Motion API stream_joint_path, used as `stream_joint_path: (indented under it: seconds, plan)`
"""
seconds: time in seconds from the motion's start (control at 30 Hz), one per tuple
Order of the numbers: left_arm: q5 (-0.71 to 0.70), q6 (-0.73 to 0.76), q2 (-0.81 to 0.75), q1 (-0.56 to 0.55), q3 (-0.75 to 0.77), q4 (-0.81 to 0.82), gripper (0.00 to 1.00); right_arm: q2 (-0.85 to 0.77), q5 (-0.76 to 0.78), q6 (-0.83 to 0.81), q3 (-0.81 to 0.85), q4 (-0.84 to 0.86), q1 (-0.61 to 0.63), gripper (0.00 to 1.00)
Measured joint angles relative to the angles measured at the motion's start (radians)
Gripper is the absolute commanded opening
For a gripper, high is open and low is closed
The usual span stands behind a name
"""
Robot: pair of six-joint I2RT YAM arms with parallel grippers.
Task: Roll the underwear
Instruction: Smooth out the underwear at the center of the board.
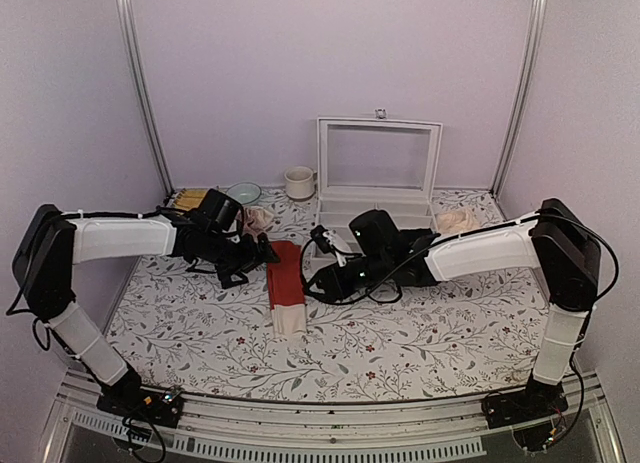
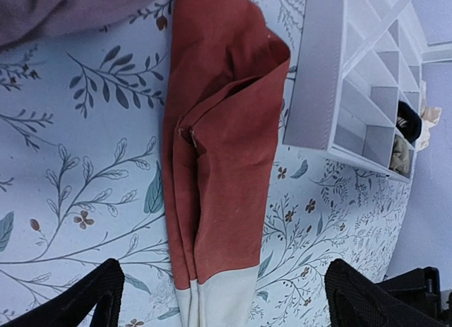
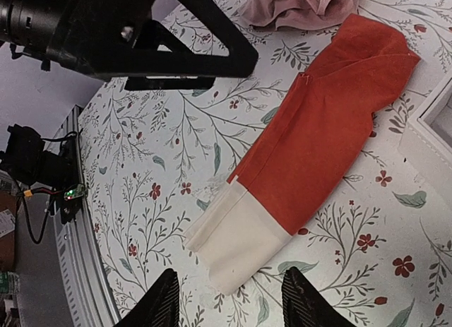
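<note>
The underwear (image 1: 284, 283) lies folded into a long narrow strip on the floral tablecloth, red-orange end away from me, cream waistband end towards me. It shows in the left wrist view (image 2: 219, 150) and the right wrist view (image 3: 318, 136). My left gripper (image 1: 262, 253) is open and empty, just left of the strip's far end; in its own view (image 2: 222, 306) its fingers straddle the waistband above it. My right gripper (image 1: 318, 279) is open and empty, just right of the strip; in its own view (image 3: 229, 306) it hovers by the waistband end.
A white organiser box (image 1: 378, 198) with its lid up stands behind the right arm, close to the strip's far end (image 2: 353, 73). A dusty-pink cloth (image 1: 260, 219), a pale beige cloth (image 1: 455, 221), a bowl (image 1: 242, 193) and a mug (image 1: 298, 182) sit at the back.
</note>
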Motion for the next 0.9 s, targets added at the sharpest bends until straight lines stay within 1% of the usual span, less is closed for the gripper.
stream_joint_path:
  seconds: [0.03,0.17,0.23,0.27,0.37,0.43,0.63,0.67,0.73,0.77,0.9]
  plan:
    - [0.009,-0.004,0.021,-0.006,0.001,-0.004,0.97,0.0,-0.01,0.008,-0.004,0.0,-0.001,0.49]
    - [0.043,-0.023,0.079,-0.027,0.002,-0.017,0.76,0.0,-0.025,0.036,-0.033,0.0,-0.006,0.49]
    - [0.06,-0.029,0.099,-0.032,0.003,-0.023,0.68,0.0,-0.027,0.041,-0.048,0.0,-0.008,0.49]
    - [0.068,-0.03,0.107,-0.032,0.003,-0.026,0.65,-0.001,-0.028,0.045,-0.055,-0.001,-0.009,0.49]
    - [0.085,-0.034,0.13,-0.037,0.004,-0.034,0.63,-0.004,-0.028,0.052,-0.076,-0.003,-0.01,0.49]
    - [0.096,-0.036,0.143,-0.043,0.005,-0.034,0.58,-0.01,-0.028,0.055,-0.085,-0.005,-0.01,0.49]
    - [0.124,-0.043,0.197,-0.059,0.01,-0.033,0.37,-0.053,-0.026,0.061,-0.11,-0.006,-0.01,0.49]
    - [0.127,-0.042,0.205,-0.06,0.01,-0.034,0.33,-0.061,-0.025,0.063,-0.113,-0.006,-0.01,0.49]
    - [0.13,-0.043,0.212,-0.061,0.013,-0.031,0.28,-0.07,-0.021,0.063,-0.116,-0.006,-0.01,0.49]
    - [0.132,-0.04,0.216,-0.061,0.014,-0.03,0.24,-0.072,-0.021,0.063,-0.116,-0.006,-0.01,0.49]
    - [0.141,-0.035,0.23,-0.062,0.019,-0.034,0.01,-0.073,-0.014,0.063,-0.116,-0.006,-0.01,0.49]
